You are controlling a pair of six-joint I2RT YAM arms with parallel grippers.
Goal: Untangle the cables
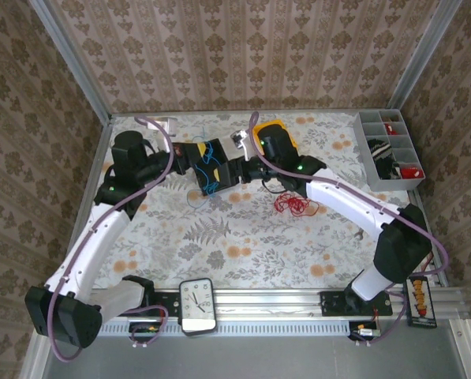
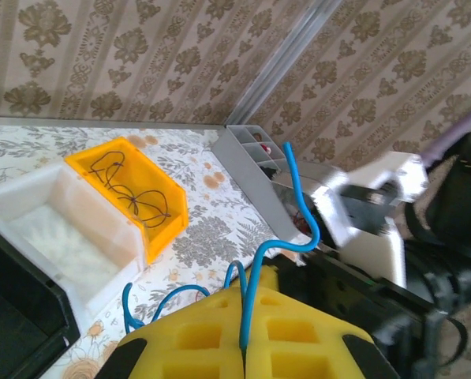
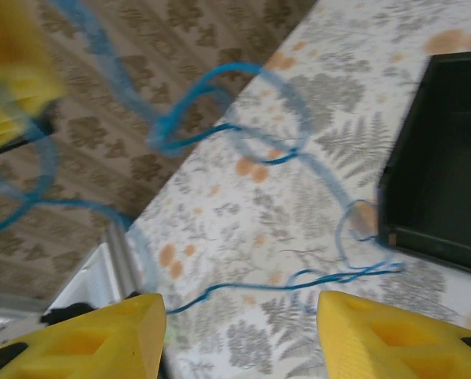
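Blue cable point(image 2: 292, 197) was held up off the counter point(image 1: 219, 253), over the middle of its far half, btwn the two arms. Left fingers point(image 2: 244, 335) were pressed together, pinching it. In the left wrist view the cable came up out of the seam btwn them, curved over and rose to a free end, w/ another loop hanging at the fingers' left side. Right fingers point(image 3: 237, 316) were partly open. In the right wrist view the cable's loops hung and trailed over the counter beyond the tips, blurred; couldn't tell whether any strand touched a tip.

Red cable point(image 1: 293, 205) lay in a loose heap on the counter, right of ctr, just beside the right arm point(image 1: 345, 201). Black cable point(image 2: 132, 193), thin, lay coiled in the yellow bin point(image 2: 168, 215) toward the far edge. A white bin point(image 2: 30, 193) touched that bin's side, and a black bin point(image 2: 14, 316) sat next to the white one. Grey divided tray point(image 1: 363, 150) sat at the far right corner w/ small red, black and white items in its compartments. A small clock point(image 1: 197, 304) sat on the rail at the near edge.
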